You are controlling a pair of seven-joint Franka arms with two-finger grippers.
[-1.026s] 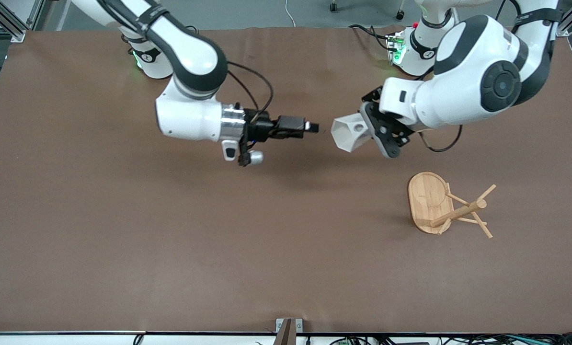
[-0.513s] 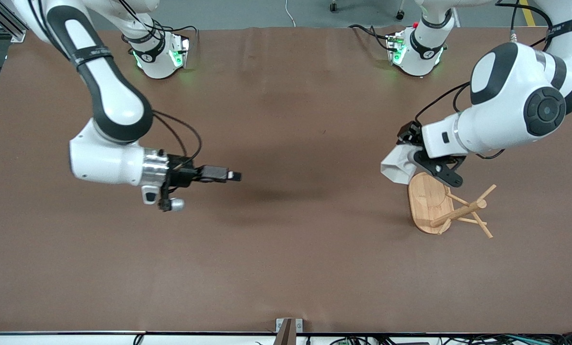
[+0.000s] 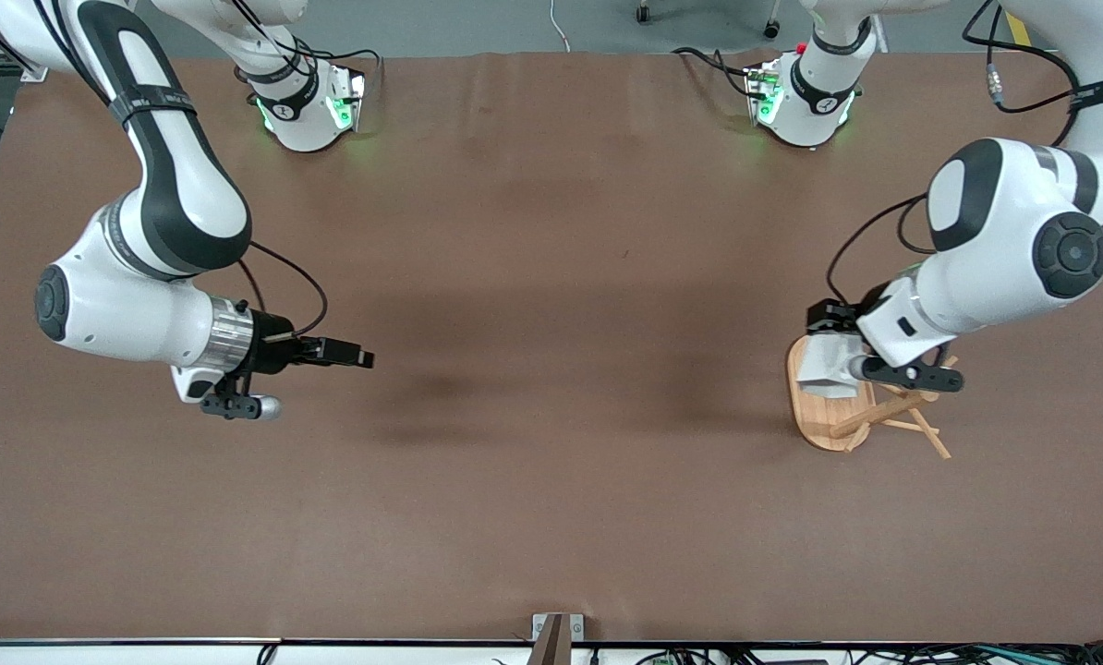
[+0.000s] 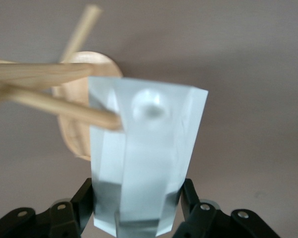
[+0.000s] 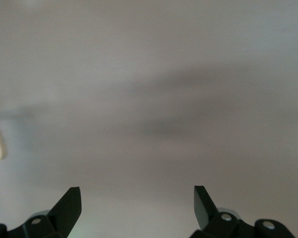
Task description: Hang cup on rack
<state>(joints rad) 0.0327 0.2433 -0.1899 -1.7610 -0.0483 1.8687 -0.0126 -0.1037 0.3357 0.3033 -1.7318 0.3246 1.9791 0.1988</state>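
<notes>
The left claw (image 4: 136, 218) is clamped on the white faceted cup (image 4: 144, 153), held over the wooden rack's (image 3: 824, 411) oval base, a thin peg (image 4: 64, 106) touching its side; the right claw (image 3: 353, 355) hangs spread over the brown desk (image 3: 551, 480), well apart from the rack, forearm level.

Count: one cup (image 3: 827, 372), one rack (image 3: 838, 416), two grippers: left (image 3: 847, 365), right (image 3: 362, 356); one table (image 3: 551, 517).
</notes>
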